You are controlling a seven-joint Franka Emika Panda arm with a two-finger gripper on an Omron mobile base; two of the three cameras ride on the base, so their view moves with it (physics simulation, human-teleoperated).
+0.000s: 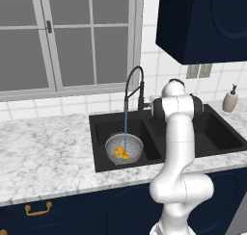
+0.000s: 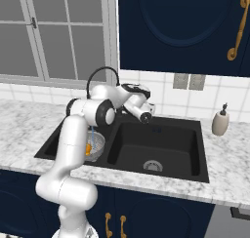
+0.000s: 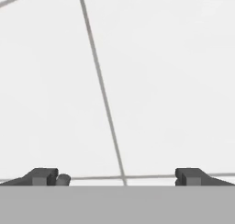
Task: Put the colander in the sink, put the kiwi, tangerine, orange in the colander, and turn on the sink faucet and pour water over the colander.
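The grey perforated colander (image 1: 124, 149) sits in the left basin of the black sink (image 1: 217, 131). Orange-coloured fruits (image 1: 120, 154) lie in it; I cannot make out the kiwi. A thin pale-blue stream of water (image 1: 126, 125) falls from the black gooseneck sink faucet (image 1: 135, 84) into the colander. From the right, the colander (image 2: 96, 145) and water (image 2: 91, 132) peek out behind my arm, under the faucet (image 2: 102, 68). My gripper (image 3: 117, 177) is open and empty, its fingertips (image 3: 45, 176) wide apart, facing the white tiled wall behind the sink (image 2: 161, 144).
A beige soap dispenser (image 1: 230, 99) (image 2: 220, 121) stands on the marble counter (image 1: 43, 152) right of the sink. A window (image 1: 62, 36) is behind the counter, and dark blue upper cabinets (image 1: 202, 22) hang above right. My arm rises in front of the sink's middle.
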